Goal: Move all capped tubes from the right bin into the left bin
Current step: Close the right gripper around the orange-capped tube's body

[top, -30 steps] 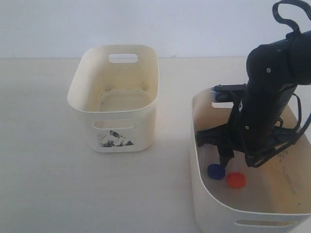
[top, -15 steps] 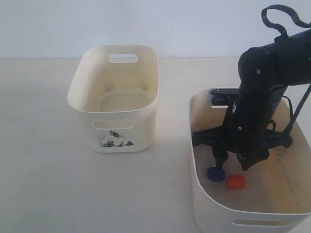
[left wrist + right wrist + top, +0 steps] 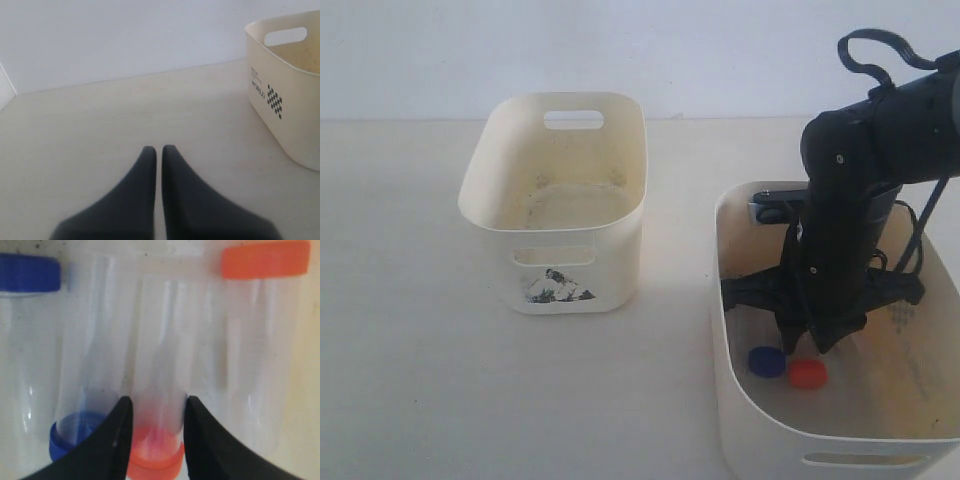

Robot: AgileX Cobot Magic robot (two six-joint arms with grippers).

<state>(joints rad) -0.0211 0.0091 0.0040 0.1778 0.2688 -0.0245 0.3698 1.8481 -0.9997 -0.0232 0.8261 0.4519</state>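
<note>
Inside the right bin [image 3: 728, 400] my right gripper [image 3: 810, 345] is down among the capped tubes. In the right wrist view its fingers [image 3: 156, 407] press both sides of a clear orange-capped tube [image 3: 160, 365], shut on it while it lies on the bin floor. Beside it lie a blue-capped tube [image 3: 85, 390], another blue-capped tube [image 3: 27, 272] and a second orange-capped tube [image 3: 265, 259]. From outside, only a blue cap [image 3: 766, 362] and an orange cap [image 3: 807, 374] show below the arm. The left bin [image 3: 560, 215] holds no tubes. My left gripper [image 3: 159, 150] is shut over bare table.
The right bin's walls stand close around the right arm. A cream bin [image 3: 285, 100] with a checkered label stands off to one side in the left wrist view. A white wall runs along the back of the table. The left arm is out of the exterior view.
The right arm has moved left and lower into the right bin, bringing its fingers down around the orange-capped tube. The bins and the two visible caps stayed put.
</note>
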